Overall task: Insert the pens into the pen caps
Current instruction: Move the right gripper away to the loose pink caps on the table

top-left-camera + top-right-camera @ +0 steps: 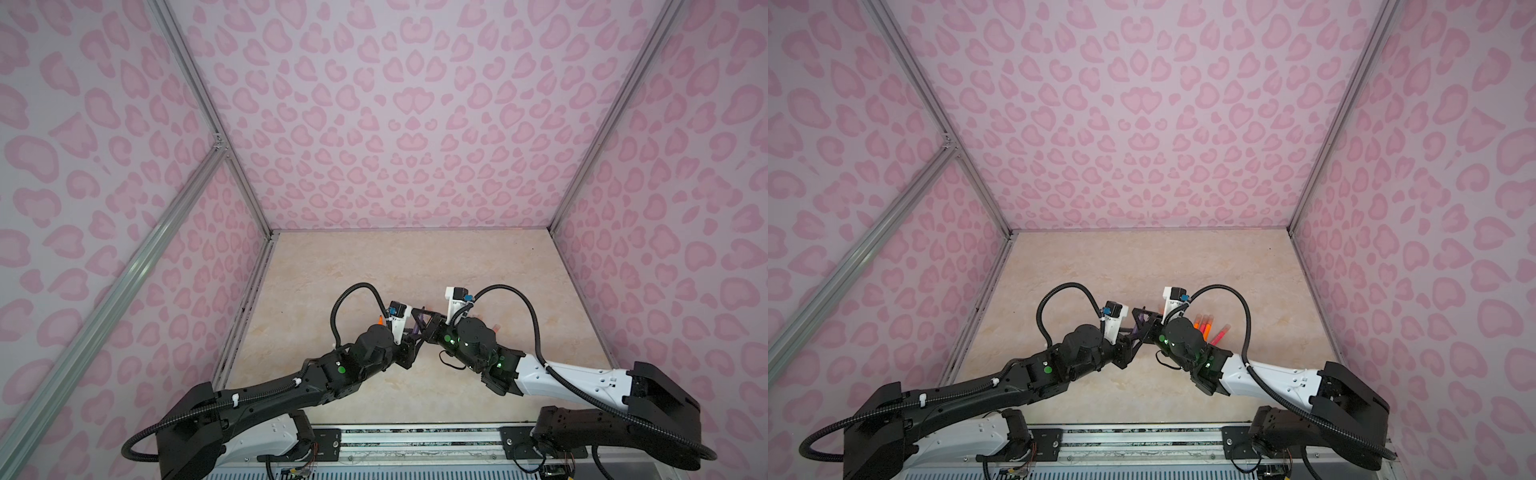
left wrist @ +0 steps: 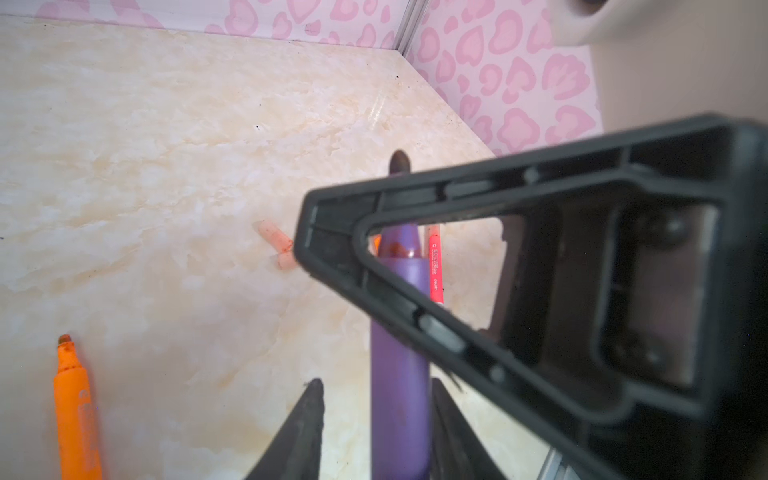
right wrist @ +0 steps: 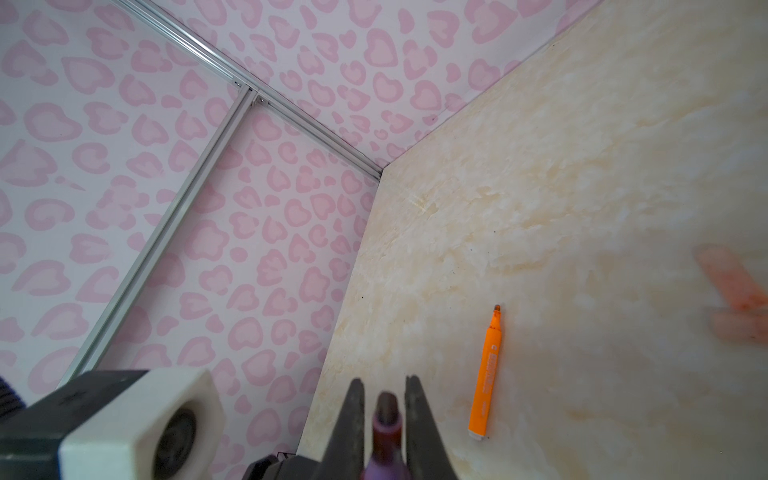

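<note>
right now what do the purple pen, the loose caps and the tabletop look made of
The purple pen looks plastic: smooth satin barrel, soft highlight. The caps seem translucent plastic, pale orange-pink, though blurred. The tabletop has a cream marble-look pattern with slight sheen; stone or printed laminate, cannot tell.

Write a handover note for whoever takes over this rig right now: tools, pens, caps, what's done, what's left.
Left tool: open, straddling the purple pen.
Right tool: shut on that pen near its bare dark tip.
On the table: one uncapped orange pen, two loose caps, more orange and pink pens beside the right arm.
Done: unclear whether those are capped.
Left: cap the purple and orange pens at least.
</note>
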`<state>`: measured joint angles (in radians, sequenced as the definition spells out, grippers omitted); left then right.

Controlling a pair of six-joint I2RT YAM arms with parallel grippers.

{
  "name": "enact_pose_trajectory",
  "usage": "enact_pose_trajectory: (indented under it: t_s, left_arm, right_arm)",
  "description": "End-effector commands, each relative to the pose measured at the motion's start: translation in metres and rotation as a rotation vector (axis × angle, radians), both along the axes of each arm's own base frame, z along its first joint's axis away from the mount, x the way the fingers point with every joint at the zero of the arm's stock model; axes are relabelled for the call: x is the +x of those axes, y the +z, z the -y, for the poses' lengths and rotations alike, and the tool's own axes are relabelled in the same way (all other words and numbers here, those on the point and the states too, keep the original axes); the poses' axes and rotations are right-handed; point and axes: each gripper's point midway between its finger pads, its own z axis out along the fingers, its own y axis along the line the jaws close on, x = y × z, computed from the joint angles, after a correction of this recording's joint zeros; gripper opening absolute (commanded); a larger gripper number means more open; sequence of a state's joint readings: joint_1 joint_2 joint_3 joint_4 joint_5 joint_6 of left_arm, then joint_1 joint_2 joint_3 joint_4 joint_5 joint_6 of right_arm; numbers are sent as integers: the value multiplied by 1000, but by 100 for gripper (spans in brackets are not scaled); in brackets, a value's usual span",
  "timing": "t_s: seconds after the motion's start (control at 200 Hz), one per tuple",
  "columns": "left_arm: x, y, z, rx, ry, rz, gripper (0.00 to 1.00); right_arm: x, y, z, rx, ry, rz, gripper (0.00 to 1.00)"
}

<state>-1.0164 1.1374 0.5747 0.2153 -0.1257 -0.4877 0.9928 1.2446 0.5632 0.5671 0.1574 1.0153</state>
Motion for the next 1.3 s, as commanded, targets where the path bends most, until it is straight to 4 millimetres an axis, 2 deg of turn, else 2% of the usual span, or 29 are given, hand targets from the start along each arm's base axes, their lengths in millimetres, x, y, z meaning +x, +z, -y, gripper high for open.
enact_pose_trajectory:
  t_s: [0.0, 0.055, 0.25, 0.38, 0.47, 0.545, 0.61, 0.655, 0.77, 0.81, 0.87, 0.96, 1.04, 1.15, 1.295]
  left_arm:
    - [6, 20, 6, -52, 7, 48, 38]
    - [6, 20, 7, -55, 4, 48, 30]
    - [5, 20, 6, -62, 1, 47, 17]
    - [5, 18, 6, -60, 3, 44, 4]
    - [7, 13, 2, -50, 26, 41, 3]
    - [9, 4, -6, -28, 58, 33, 3]
    - [9, -11, -16, -4, 90, 16, 3]
    - [9, -23, -24, 7, 119, 2, 3]
    - [0, -56, -47, 23, 177, -61, 3]
    - [-2, -61, -53, 19, 190, -66, 3]
    - [1, -55, -60, 32, 217, -45, 3]
    - [0, -56, -65, 36, 228, -33, 3]
    - [3, -55, -68, 52, 244, -22, 3]
    - [4, -54, -65, 59, 237, -16, 3]
    - [5, -56, -65, 64, 237, -18, 3]
  right_arm:
    - [1, 6, 4, 36, -26, 15, 0]
    - [1, 6, 5, 36, -32, 15, 0]
    - [2, 5, 12, 45, -59, 17, 0]
    - [3, 6, 14, 35, -67, 23, 0]
    - [7, 7, 22, 0, -110, 35, 14]
    - [11, 6, 38, -63, -167, 51, 29]
    - [14, 3, 55, -154, -215, 52, 35]
    - [18, -2, 71, -223, -264, 43, 37]
    - [30, -31, 107, -371, -338, -21, 39]
    - [37, -41, 114, -403, -342, -45, 39]
    - [49, -55, 123, -453, -354, -91, 38]
    - [66, -70, 126, -561, -362, -133, 37]
    - [80, -81, 121, -653, -339, -175, 29]
    - [98, -93, 107, -747, -300, -217, 23]
    - [115, -122, 85, -814, -229, -281, 16]
